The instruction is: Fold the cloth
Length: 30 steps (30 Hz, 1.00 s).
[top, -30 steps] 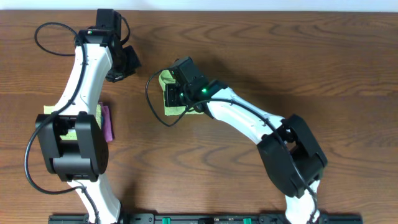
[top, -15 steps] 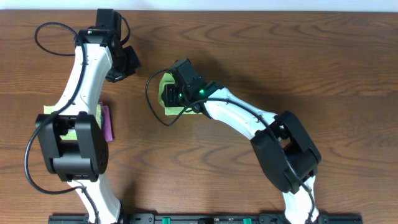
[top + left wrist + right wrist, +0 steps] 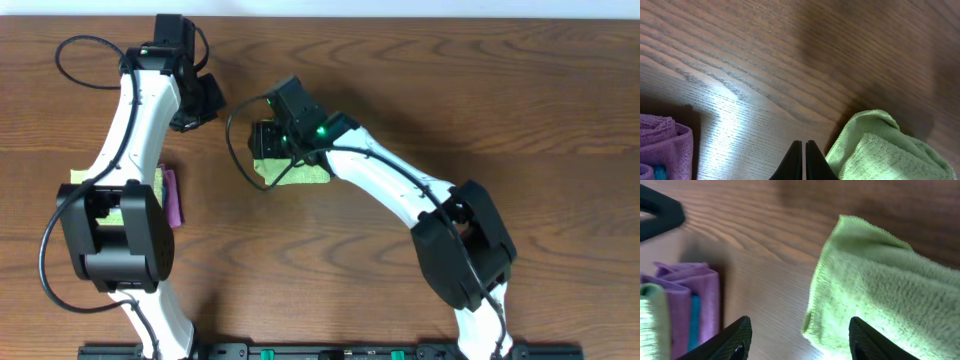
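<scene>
The green cloth [image 3: 297, 174] lies folded on the wooden table, just below my right gripper [image 3: 262, 143]. In the right wrist view the cloth [image 3: 890, 290] fills the right side, with its fringed corner lying under the gap of my right gripper [image 3: 800, 332]. That gripper is open and holds nothing. My left gripper [image 3: 195, 115] hovers to the upper left of the cloth, apart from it. In the left wrist view the left gripper [image 3: 803, 150] is shut on nothing, with the cloth [image 3: 890, 150] to its right.
A stack of folded cloths sits at the table's left, with a purple one [image 3: 173, 197] beside a yellow-green one [image 3: 80, 177] under the left arm. The purple stack [image 3: 695, 300] also shows in the right wrist view. The left gripper's black body [image 3: 660, 210] is close by.
My right gripper has opened, let go of the green cloth and moved up slightly. More of the cloth now shows. The left arm has not moved.
</scene>
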Each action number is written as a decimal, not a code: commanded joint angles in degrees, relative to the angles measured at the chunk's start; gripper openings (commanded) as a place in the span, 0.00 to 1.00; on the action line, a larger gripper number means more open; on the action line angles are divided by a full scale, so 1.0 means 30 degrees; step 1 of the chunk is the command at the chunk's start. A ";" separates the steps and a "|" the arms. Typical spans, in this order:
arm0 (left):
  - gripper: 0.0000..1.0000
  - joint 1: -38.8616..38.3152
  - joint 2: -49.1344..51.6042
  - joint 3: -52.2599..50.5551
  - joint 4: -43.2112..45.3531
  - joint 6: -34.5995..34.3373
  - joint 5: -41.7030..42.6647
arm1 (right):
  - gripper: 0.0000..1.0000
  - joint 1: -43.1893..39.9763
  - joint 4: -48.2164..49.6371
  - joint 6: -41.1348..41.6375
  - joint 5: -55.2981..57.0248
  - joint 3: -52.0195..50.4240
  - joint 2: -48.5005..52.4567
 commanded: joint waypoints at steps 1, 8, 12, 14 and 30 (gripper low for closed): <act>0.06 0.0066 -0.0838 0.0372 -0.0124 0.0270 0.0073 | 0.61 -0.0342 -0.0882 -0.0685 0.0532 0.1246 0.0073; 0.06 0.0073 -0.1173 0.0372 -0.0415 0.0080 0.0525 | 0.58 -0.1523 -0.4845 -0.0707 0.2229 0.2783 -0.0670; 0.06 0.0073 -0.1180 0.0372 -0.0663 -0.0095 0.0962 | 0.61 -0.2747 -0.7635 -0.2973 0.2361 0.3009 -0.1494; 0.06 0.0073 -0.1188 0.0372 -0.0721 -0.0182 0.1151 | 0.61 -0.3432 -0.9311 -0.4481 0.2914 0.3009 -0.2171; 0.06 0.0058 -0.1188 0.0372 -0.0750 -0.1406 0.2616 | 0.57 -0.6768 -1.4753 -0.6317 0.7060 -0.2834 -1.1402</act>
